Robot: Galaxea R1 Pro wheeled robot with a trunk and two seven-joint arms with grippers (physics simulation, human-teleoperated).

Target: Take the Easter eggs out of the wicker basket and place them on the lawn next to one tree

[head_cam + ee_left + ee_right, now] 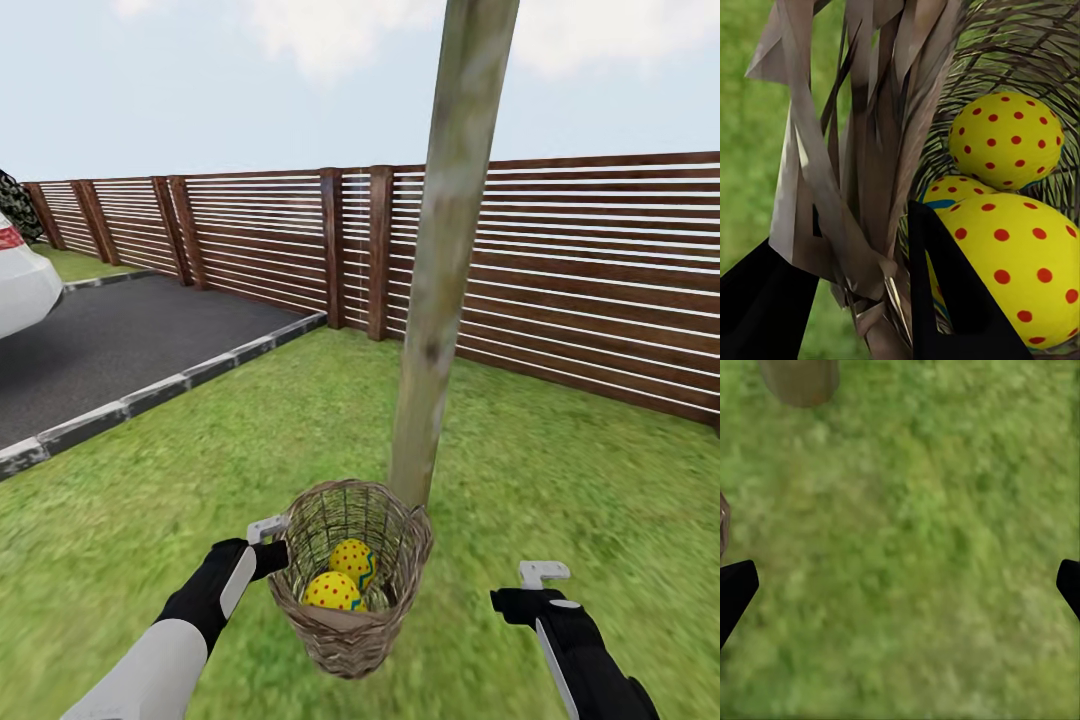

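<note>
Pincer on our left arm (272, 540) is clamped on the rim of the wicker basket (352, 590), and in the left wrist view you can see 1 black finger (960, 300) inside the weave and the other (757, 307) outside it, with the braided rim (862, 150) squeezed between them. From the head view the basket looks lifted off the lawn (560, 480) and tipped a bit, sitting right in front of the base of the tree (440, 260), whose pale mottled trunk leans up out of the picture. We can count 2 Easter eggs (343, 577) in the head view, yellow with red dots and a bit of blue zigzag, and the left wrist view shows 3 of them (1009, 202) packed together inside the basket. Our right pincer (535, 585) hangs over bare grass well to the right of the basket, fingers spread wide with nothing between them; the right wrist view shows both fingertips (735, 589) at opposite edges, grass below, and the trunk's base (799, 379) near 1 corner. Brown slatted fence (560, 270) runs behind, with an asphalt driveway (110, 345) and a white car (20, 285) off to the left.
</note>
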